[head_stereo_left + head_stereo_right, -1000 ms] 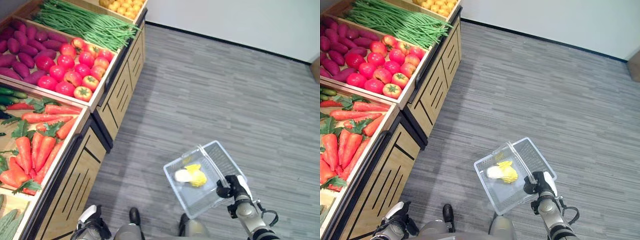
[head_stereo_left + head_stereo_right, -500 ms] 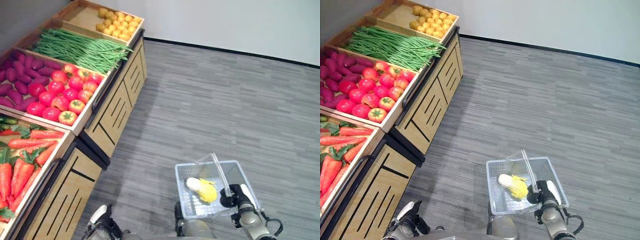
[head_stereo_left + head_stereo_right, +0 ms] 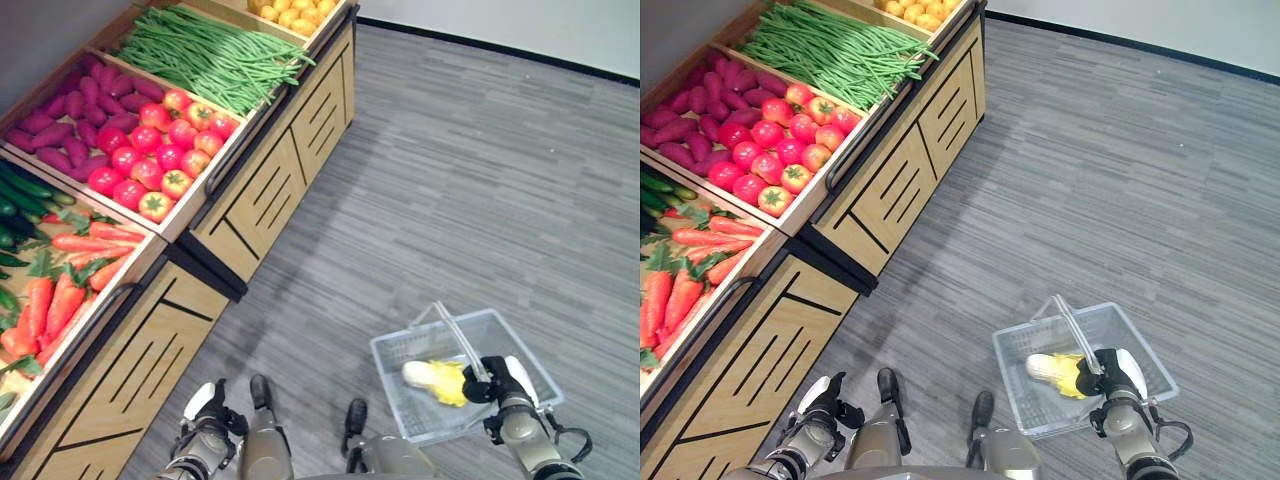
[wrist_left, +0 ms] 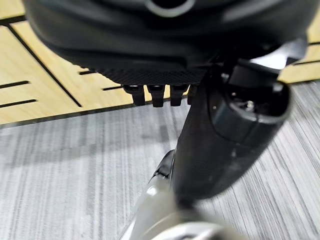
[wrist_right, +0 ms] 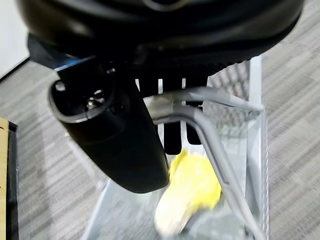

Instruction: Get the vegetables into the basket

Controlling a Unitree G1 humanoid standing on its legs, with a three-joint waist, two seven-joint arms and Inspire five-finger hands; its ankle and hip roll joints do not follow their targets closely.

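**Basket in hand, produce stand within view**

Left eye view — The right hand (image 3: 497, 382) is at 5 o'clock, its fingers curled round the handle (image 3: 459, 339) of the clear basket (image 3: 520, 353), which hangs above the grey floor (image 3: 480, 180). One pale yellow vegetable (image 3: 439, 381) already lies inside. The left hand (image 3: 205, 428) hangs at 7 o'clock beside the wooden stand (image 3: 250, 215).

Right eye view — From 11 o'clock down to 8 o'clock the crates hold green beans (image 3: 835, 50), tomatoes (image 3: 775, 140), purple sweet potatoes (image 3: 685, 125) and carrots (image 3: 680, 270), well apart from the basket.

Left wrist view — The left hand's fingers (image 4: 152, 95) are spread open and hold nothing; the stand's panel lies beyond them.

Right wrist view — The right hand's fingers wrap the wire handle, with the yellow vegetable in the basket below.

Judgement — the step in hand looks like carrying the basket between picks. The next move calls for bringing the free left hand up over a crate to take another vegetable, then moving it to the basket.
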